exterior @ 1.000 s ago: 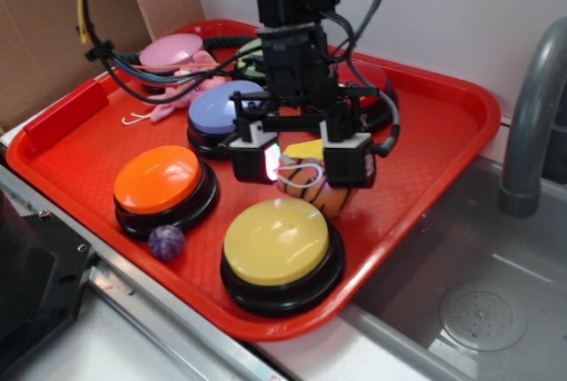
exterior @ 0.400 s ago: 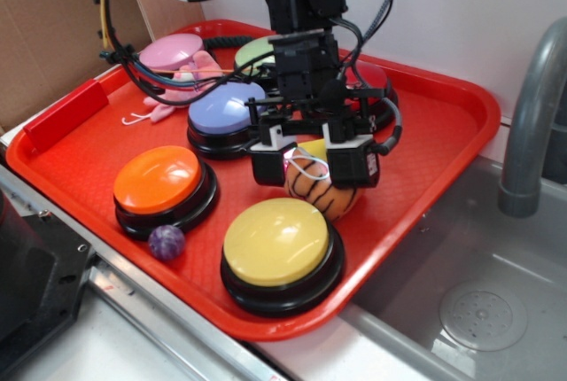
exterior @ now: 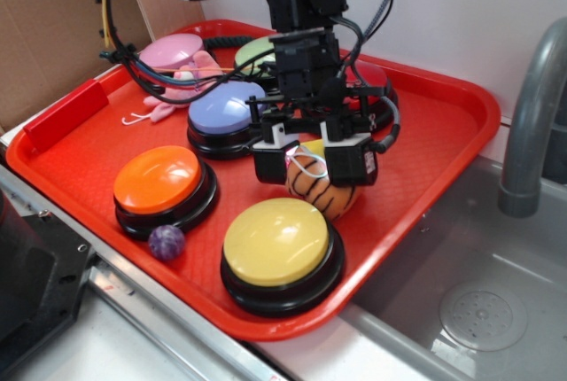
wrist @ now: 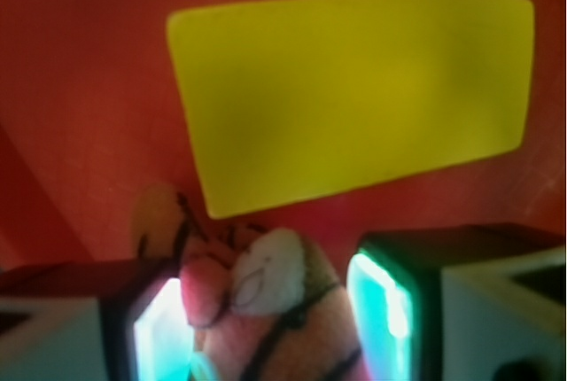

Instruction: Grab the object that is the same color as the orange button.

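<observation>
Since a second ago the gripper (exterior: 312,159) has dropped and narrowed, its jaws now pressing the plush tiger (exterior: 321,190) from both sides. The tiger sits on the red tray (exterior: 443,124) beside a steel sink (exterior: 478,310), between the yellow wedge block (wrist: 354,97) and yellow-topped button (exterior: 276,241), right of the orange button (exterior: 158,179).

A toy kitchen test spot, a grey sink (exterior: 483,310) with a tap (exterior: 532,115), a red tray (exterior: 443,124), brown cardboard (exterior: 40,35) behind

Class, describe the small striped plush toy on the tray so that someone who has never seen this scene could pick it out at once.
Start at the red tray and find the big yellow button at its near edge. Just behind it, between the fingers of the gripper, sits the plush tiger. Its orange body with dark stripes and white string loop sets it apart from the plain yellow wedge block beside it.
</observation>
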